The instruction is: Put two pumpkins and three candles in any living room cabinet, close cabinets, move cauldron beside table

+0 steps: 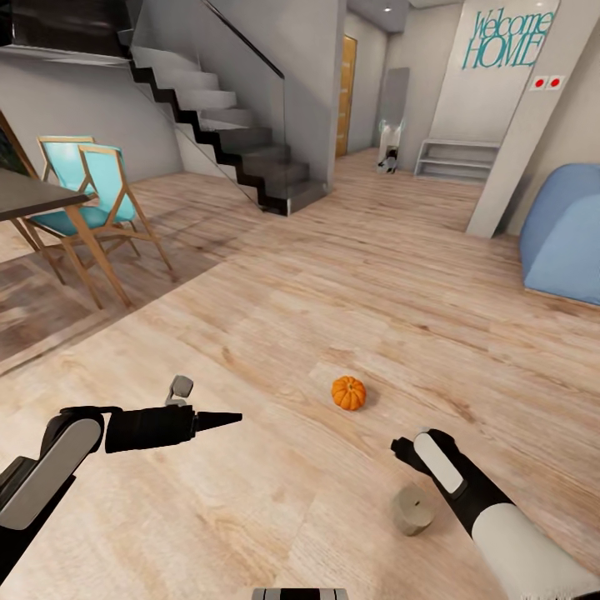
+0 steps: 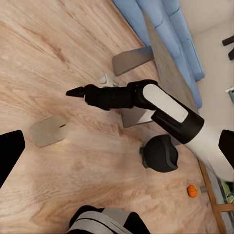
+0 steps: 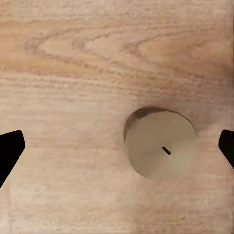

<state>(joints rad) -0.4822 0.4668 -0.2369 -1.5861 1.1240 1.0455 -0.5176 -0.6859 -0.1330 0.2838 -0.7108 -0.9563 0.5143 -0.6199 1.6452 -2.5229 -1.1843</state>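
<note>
Here two pumpkins point(image 1: 348, 392), one candle point(image 3: 162, 145) beneath the wide-open, empty right end effector point(image 3: 117, 146).

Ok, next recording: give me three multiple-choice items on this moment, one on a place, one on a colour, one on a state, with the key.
1. Where does the pumpkin in the head view lie?
A. on the dark table top
B. on the wood floor ahead of the robot
C. on the blue seat

2. What colour are the seats of the wooden chairs?
A. turquoise
B. red
C. black

3. How does the right gripper stand over the candle?
A. shut on it
B. open, fingers apart, not touching it
C. shut beside it

Key: 1 B, since the head view shows it on bare planks between the two arms. 2 A, since the chairs beside the dark table have turquoise seats and backs. 3 B, since the right wrist view shows the dark fingertips far out at both sides, with the candle standing upright on the floor between them.
</note>
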